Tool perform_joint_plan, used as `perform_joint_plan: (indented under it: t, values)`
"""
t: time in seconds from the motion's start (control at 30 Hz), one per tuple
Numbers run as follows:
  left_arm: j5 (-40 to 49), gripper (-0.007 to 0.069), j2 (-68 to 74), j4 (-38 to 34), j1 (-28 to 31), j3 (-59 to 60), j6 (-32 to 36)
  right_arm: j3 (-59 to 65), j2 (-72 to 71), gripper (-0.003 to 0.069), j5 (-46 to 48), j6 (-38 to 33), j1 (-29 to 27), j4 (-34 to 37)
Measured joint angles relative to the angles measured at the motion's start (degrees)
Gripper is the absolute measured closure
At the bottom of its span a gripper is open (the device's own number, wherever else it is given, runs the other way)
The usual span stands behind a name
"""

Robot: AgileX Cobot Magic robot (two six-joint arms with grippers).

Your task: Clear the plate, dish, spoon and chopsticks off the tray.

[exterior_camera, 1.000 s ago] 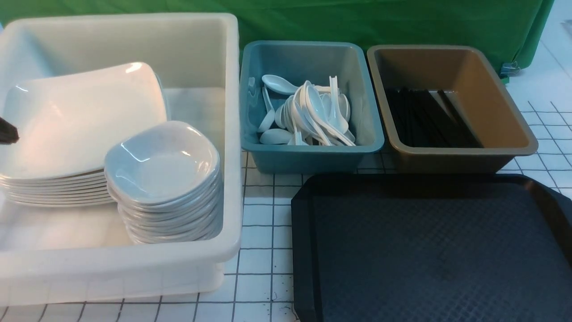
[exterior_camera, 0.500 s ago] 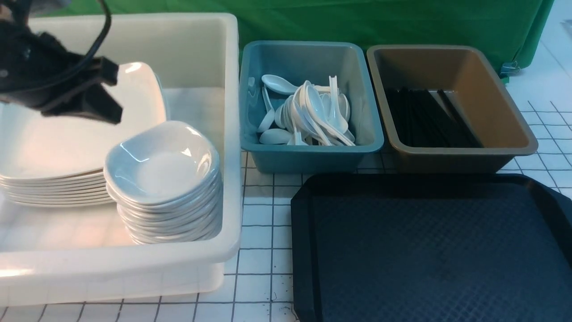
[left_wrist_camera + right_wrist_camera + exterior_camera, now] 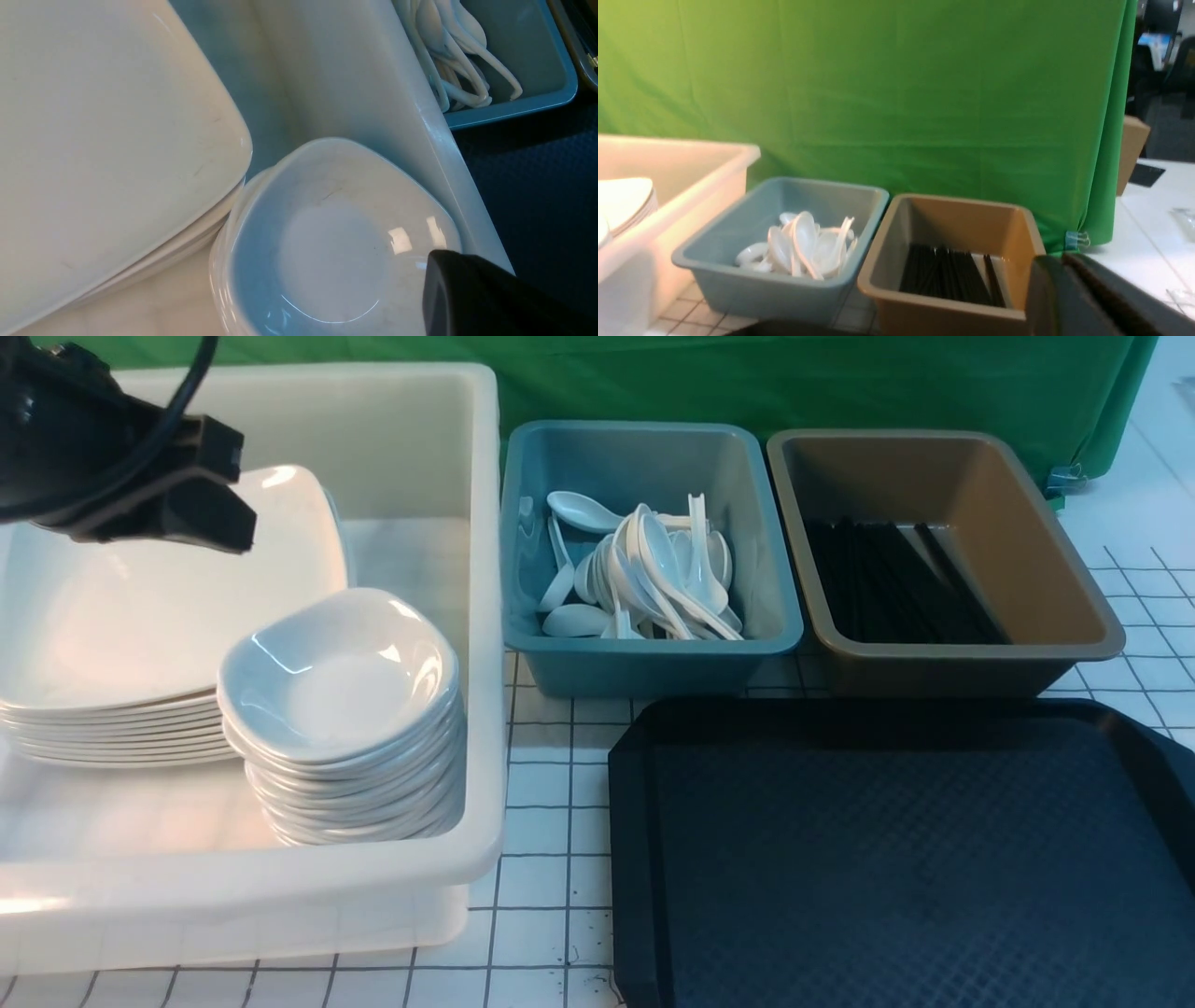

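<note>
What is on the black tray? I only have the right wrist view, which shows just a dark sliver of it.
Observer: Nothing. The front view shows the large black diamond-textured plastic tray bare, as far as the frame reaches.
Operator: Where is the left claw?
Observer: The left claw hangs over the big white plastic tub, above the stack of large white square plates.
Operator: What else is in that tub?
Observer: A stack of small white rounded-square dishes stands beside the plates, on the near side.
</note>
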Motion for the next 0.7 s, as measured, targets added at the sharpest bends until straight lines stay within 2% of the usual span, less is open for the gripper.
perform_joint_plan:
  t: [0.33,0.53,0.7]
  values:
    - [-3.1,0.0628,0.0,0.2,0.0,0.0,0.0,0.0,0.0,0.0635,-0.5,0.0,0.0,0.2]
    - [-1.4,0.0627,0.0,0.6,0.0,0.0,0.0,0.8,0.0,0.0623,-1.2,0.0,0.0,0.2]
    - [0.1,0.0627,0.0,0.6,0.0,0.0,0.0,8.3,0.0,0.0609,-5.5,0.0,0.0,-1.4]
